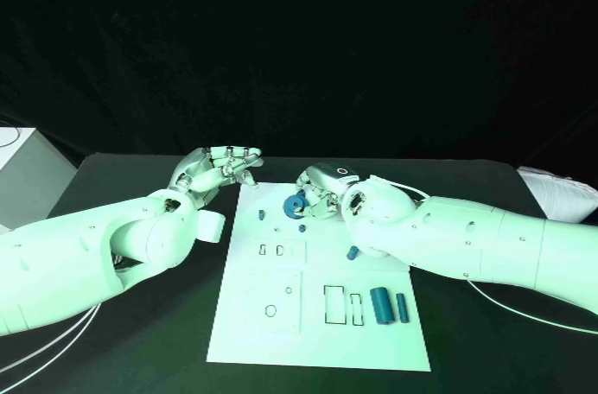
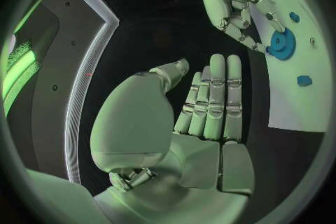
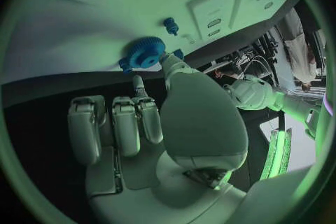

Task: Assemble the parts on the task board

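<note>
Black surface carries the board (image 1: 318, 325). Right hand (image 1: 327, 191) pinches a gear (image 1: 294, 206) at the far end; left hand (image 2: 210, 101), fingers straight and together, holds nothing.

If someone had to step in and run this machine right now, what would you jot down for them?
Left hand: holds nothing, fingers together, off the far left corner of the white task board.
Right hand: fingertips at the round blue toothed gear on the board's far end; whether it grips it, I cannot tell.
Near end: two blue cylinders lie loose beside empty rectangular slots. A small blue peg lies by the right edge.
Done: little, apparently.
Left: seat the gear, then the loose pieces.
</note>
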`<state>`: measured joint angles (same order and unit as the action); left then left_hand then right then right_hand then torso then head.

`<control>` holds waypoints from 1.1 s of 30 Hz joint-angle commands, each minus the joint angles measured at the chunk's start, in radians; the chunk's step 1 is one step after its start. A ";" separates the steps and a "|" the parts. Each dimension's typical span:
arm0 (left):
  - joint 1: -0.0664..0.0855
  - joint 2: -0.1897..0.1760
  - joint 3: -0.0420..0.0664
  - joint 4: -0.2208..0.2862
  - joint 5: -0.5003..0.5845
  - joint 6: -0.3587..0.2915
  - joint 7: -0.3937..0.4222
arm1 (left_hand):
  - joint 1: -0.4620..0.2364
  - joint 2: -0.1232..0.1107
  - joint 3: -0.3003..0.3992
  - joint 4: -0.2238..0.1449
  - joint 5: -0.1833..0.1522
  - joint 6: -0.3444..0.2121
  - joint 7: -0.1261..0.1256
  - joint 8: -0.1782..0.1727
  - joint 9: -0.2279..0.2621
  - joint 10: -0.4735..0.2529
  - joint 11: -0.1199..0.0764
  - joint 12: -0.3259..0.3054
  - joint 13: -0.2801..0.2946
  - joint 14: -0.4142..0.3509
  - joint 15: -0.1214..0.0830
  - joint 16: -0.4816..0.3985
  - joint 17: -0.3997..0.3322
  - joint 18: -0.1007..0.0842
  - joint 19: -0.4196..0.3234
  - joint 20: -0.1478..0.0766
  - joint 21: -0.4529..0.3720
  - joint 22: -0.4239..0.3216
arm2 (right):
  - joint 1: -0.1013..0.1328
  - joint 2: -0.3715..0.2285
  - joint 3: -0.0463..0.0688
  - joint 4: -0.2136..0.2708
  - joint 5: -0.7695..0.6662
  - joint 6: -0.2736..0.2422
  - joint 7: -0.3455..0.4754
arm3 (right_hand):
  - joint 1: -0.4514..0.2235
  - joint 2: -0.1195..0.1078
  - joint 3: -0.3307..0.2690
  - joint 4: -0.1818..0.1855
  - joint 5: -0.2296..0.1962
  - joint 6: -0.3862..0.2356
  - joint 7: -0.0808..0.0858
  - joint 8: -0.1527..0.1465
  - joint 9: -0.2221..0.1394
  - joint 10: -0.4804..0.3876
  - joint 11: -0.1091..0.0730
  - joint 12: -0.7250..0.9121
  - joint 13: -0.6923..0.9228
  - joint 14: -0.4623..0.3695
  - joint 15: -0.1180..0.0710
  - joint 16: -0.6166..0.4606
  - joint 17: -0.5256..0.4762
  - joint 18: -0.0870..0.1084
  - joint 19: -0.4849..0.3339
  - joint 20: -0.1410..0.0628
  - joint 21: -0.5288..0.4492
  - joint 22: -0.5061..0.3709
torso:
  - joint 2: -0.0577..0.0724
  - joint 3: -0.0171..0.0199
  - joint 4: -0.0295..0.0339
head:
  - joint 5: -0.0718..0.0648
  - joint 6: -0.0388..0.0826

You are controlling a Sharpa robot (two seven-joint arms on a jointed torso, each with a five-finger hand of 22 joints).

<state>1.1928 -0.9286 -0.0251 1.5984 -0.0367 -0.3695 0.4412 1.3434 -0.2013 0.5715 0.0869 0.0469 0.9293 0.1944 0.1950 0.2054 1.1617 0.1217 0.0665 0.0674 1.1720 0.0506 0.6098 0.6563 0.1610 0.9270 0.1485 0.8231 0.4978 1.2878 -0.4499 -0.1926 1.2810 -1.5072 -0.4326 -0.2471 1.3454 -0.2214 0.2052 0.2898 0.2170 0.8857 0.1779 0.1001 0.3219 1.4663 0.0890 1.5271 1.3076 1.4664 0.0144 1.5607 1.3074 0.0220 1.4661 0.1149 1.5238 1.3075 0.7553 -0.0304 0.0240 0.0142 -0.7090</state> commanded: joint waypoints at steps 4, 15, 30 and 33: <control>0.002 0.004 0.001 0.000 0.004 0.019 0.002 | -0.003 0.005 0.003 -0.001 0.004 0.002 0.004 -0.001 0.001 0.001 0.007 -0.002 0.001 -0.007 0.002 0.007 0.001 0.020 -0.010 0.001 0.003 0.002 | -0.005 0.009 -0.001 -0.006 0.013 0.029 0.028 | 0.001 0.015 -0.006 0.001 0.010 0.007 -0.002 0.001 -0.001 0.054 0.004 -0.004 0.216 0.101 0.004 0.006 0.250 -0.008 0.078 0.005 0.000 0.220 | -0.001 0.0008 -0.0001 | 0.003 0.000; 0.002 0.003 0.001 -0.001 0.004 0.018 0.000 | -0.003 0.005 0.003 -0.001 0.004 0.002 0.004 -0.001 0.001 0.001 0.007 -0.002 0.001 -0.007 0.002 0.007 0.001 0.020 -0.010 0.001 0.003 0.002 | -0.008 0.012 -0.001 -0.008 0.021 0.056 0.034 | -0.010 0.026 -0.004 0.001 0.014 0.022 -0.007 0.006 -0.001 0.057 0.000 -0.001 0.219 0.101 0.001 0.006 0.249 -0.008 0.078 0.004 0.001 0.221 | -0.001 0.0012 -0.0018 | 0.004 -0.010; 0.002 0.000 0.001 0.000 0.003 0.016 -0.001 | -0.004 0.004 0.004 -0.002 0.004 0.001 0.005 -0.002 0.001 0.000 0.008 -0.002 0.001 -0.007 0.003 0.007 0.002 0.020 -0.012 0.001 0.005 0.003 | -0.009 0.009 -0.003 -0.013 0.032 0.116 0.016 | -0.102 0.054 -0.001 0.003 0.035 0.037 -0.013 0.009 -0.009 0.057 -0.006 -0.001 0.219 0.101 -0.005 0.005 0.248 -0.008 0.077 -0.002 -0.002 0.220 | -0.001 0.0016 -0.0034 | 0.001 -0.013; 0.002 -0.001 0.001 0.000 0.003 0.015 -0.001 | -0.004 0.004 0.004 -0.002 0.004 0.001 0.005 -0.002 0.001 0.000 0.008 -0.002 0.001 -0.007 0.003 0.007 0.002 0.020 -0.012 0.001 0.005 0.003 | -0.009 0.005 -0.003 -0.009 0.027 0.113 0.006 | -0.104 0.054 -0.001 0.003 0.035 0.037 -0.013 0.009 -0.009 0.057 -0.006 -0.001 0.219 0.101 -0.005 0.006 0.249 -0.008 0.077 -0.002 -0.002 0.219 | 0.000 0.0022 -0.0029 | 0.000 -0.012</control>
<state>1.1928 -0.9299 -0.0251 1.5964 -0.0363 -0.3685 0.4359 1.3434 -0.2013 0.5715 0.0869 0.0469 0.9293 0.1944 0.1950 0.2051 1.1617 0.1217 0.0665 0.0673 1.1720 0.0506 0.6139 0.6571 0.1609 0.9199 0.1484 0.8230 0.4993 1.2837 -0.4428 -0.1921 1.2698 -1.4781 -0.3660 -0.2281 1.2511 -0.1668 0.2054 0.2896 0.2462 0.9177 0.1648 0.1087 0.3121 1.4663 0.0890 1.5271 1.3074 1.4664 0.0143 1.5607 1.3073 0.0220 1.4661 0.1149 1.5238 1.3073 0.7542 -0.0291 0.0209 0.0154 -0.7213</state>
